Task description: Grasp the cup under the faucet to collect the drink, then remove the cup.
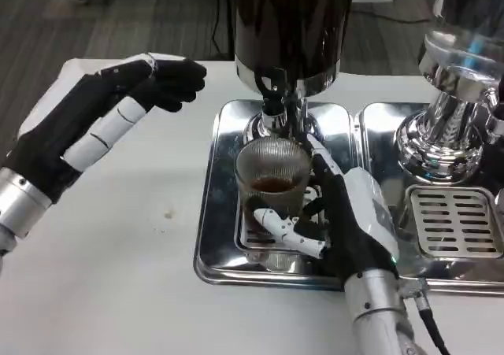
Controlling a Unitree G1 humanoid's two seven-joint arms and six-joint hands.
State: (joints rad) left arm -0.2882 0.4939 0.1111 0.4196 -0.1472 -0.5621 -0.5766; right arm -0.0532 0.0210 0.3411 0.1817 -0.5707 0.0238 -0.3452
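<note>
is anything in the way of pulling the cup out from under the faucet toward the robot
Nothing visible blocks it. The right hand is closing around the cup on the tray beneath the faucet, and the table in front looks bare. The left hand hovers off to the side.

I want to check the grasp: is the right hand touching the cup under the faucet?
Touching. In the head view the right hand wraps the cup, a finger lying across its lower front.

1. A white table (118,276) carries everything.
2. A chrome drip tray (216,213) sits directly on it, at centre.
3. A second chrome tray (378,123), bearing a slotted grille, lies just right of the first, touching it.
</note>
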